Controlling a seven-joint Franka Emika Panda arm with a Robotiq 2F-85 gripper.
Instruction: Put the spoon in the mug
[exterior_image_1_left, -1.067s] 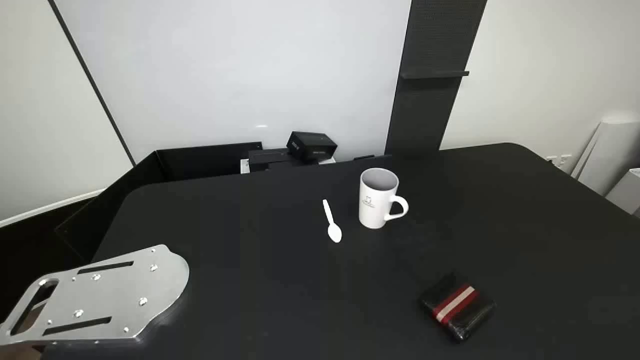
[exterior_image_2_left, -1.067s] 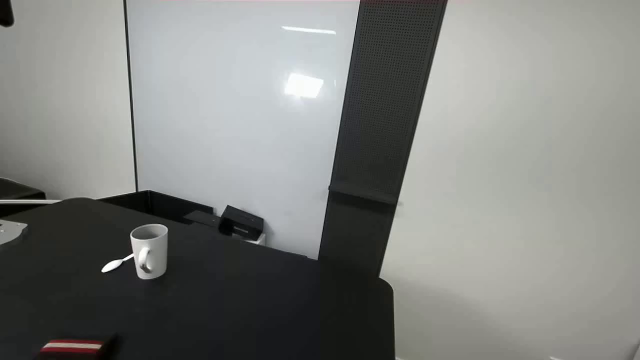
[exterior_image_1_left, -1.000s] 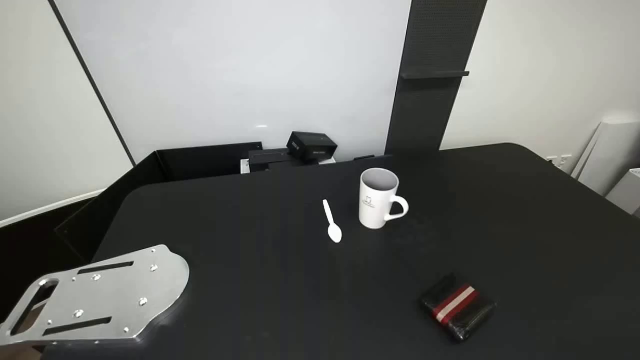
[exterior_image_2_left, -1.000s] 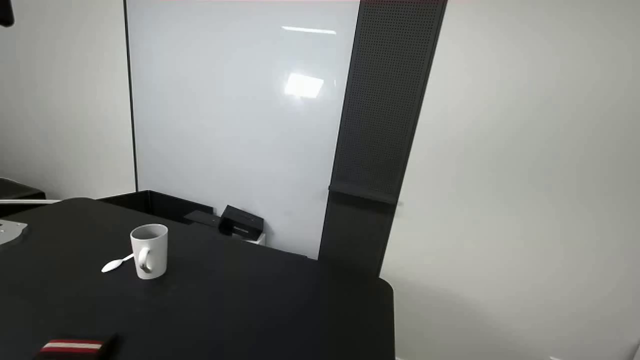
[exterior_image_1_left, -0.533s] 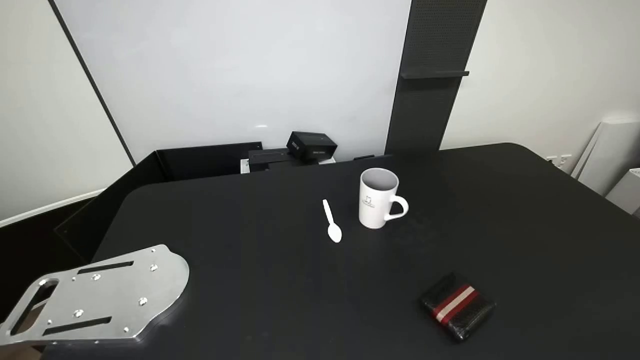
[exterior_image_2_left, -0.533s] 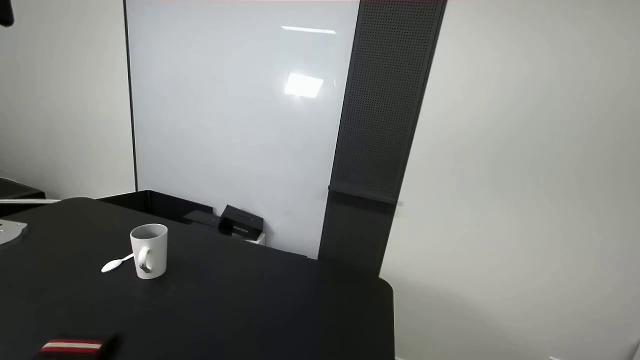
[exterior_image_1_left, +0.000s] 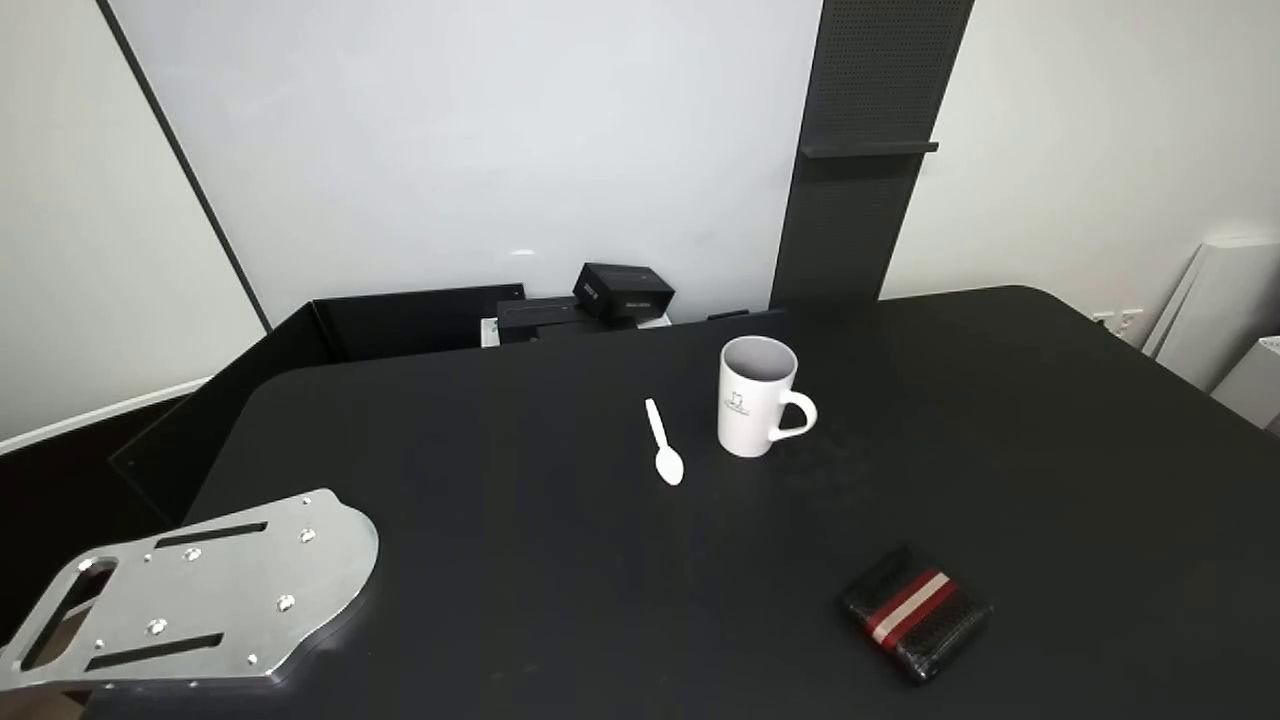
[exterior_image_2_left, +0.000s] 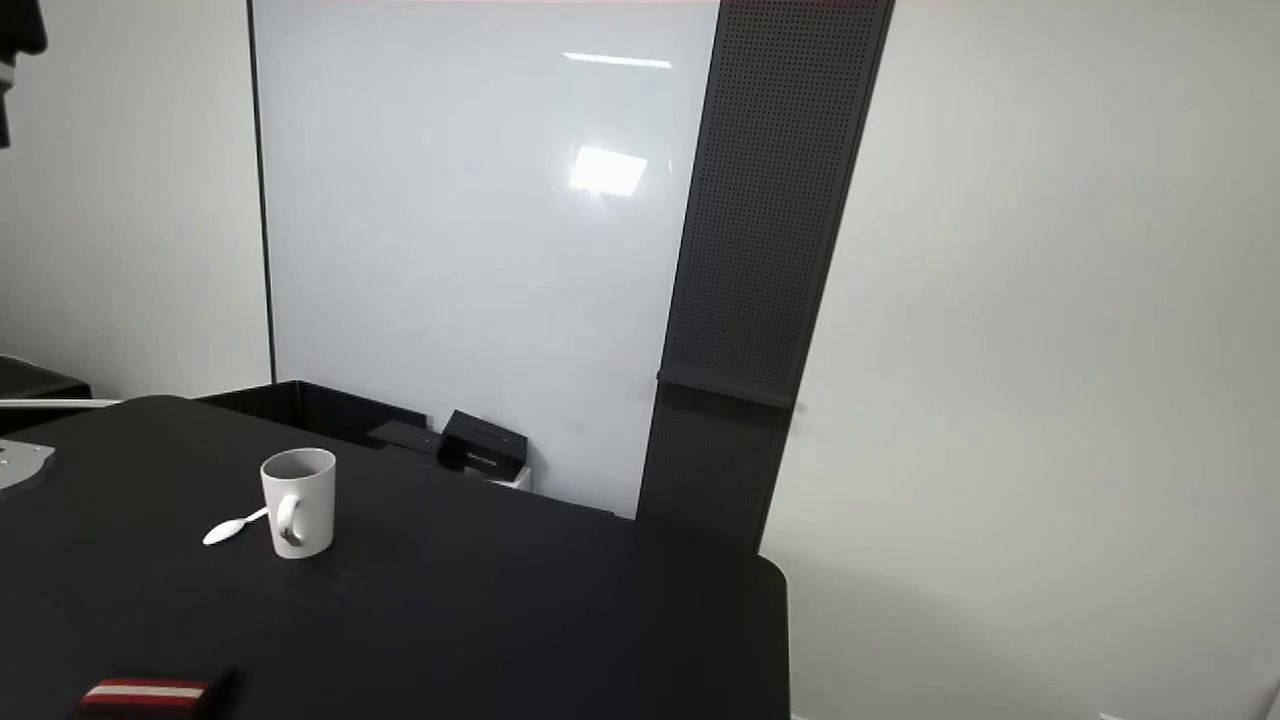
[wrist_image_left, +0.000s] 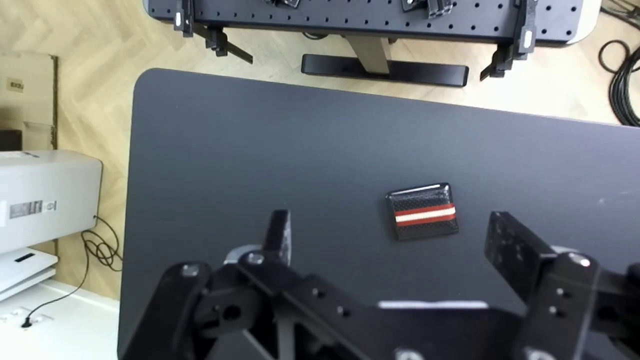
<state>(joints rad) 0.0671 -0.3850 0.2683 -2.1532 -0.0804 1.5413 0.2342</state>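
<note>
Altogether, one white spoon (exterior_image_1_left: 668, 460), one white mug (exterior_image_1_left: 745, 415) and one striped black wallet (exterior_image_1_left: 915, 612) share the dark table (exterior_image_1_left: 520, 520). The spoon lies just left of the upright mug, outside it; in an exterior view the wallet sits near right, one metal plate (exterior_image_1_left: 225, 590) near left. In the wrist view the gripper (wrist_image_left: 389, 225) has two fingers (wrist_image_left: 510, 247) spread wide, the wallet showing on the table beyond their gap.
</note>
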